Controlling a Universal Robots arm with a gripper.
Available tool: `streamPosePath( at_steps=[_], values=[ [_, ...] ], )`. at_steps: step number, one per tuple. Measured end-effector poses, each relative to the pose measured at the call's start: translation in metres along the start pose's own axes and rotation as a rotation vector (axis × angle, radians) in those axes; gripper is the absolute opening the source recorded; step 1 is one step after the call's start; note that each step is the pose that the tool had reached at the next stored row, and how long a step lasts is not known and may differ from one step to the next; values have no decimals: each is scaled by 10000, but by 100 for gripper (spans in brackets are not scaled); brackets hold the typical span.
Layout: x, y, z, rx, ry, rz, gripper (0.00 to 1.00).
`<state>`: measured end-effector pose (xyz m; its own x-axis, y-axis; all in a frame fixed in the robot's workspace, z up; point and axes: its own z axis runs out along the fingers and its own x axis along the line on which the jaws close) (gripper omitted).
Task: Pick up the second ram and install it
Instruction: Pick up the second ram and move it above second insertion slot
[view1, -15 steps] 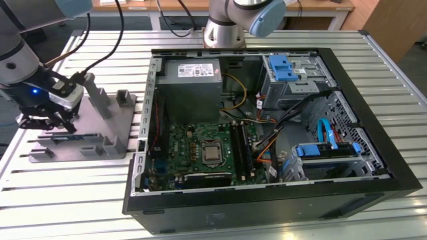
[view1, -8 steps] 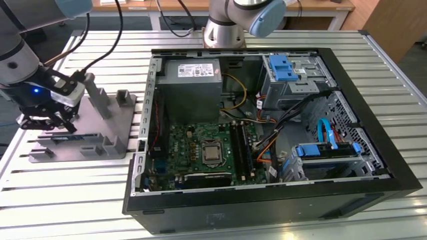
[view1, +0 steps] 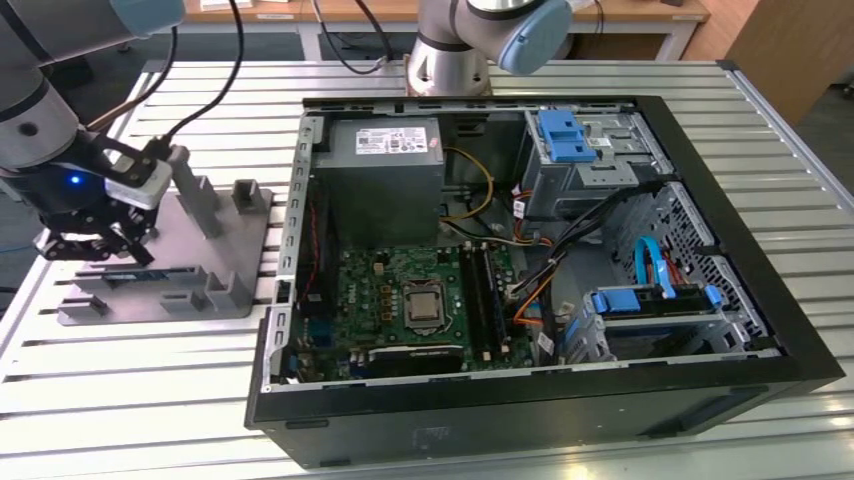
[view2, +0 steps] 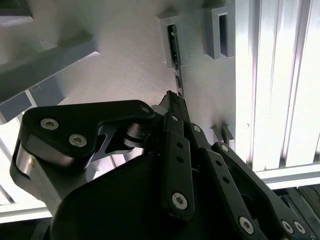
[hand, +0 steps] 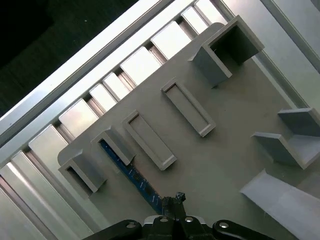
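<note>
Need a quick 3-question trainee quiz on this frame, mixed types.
1. True or false: the second ram sits in the holder plate.
2. Fill in: in the exterior view, the computer case lies on that view's ___ of the holder plate.
3. The gripper is over: A) the holder plate B) the computer case C) neither.
Key: 1 true; 2 right; 3 A.

second ram (hand: 131, 174) partly hidden, end effector (hand: 173, 199) cropped
</note>
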<state>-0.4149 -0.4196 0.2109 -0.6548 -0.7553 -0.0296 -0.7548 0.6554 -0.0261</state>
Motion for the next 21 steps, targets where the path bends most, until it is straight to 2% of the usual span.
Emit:
streamPosePath(
  at_steps=[21],
  values=[
    [0, 0, 0, -45, -39, -1514, 10]
  ],
)
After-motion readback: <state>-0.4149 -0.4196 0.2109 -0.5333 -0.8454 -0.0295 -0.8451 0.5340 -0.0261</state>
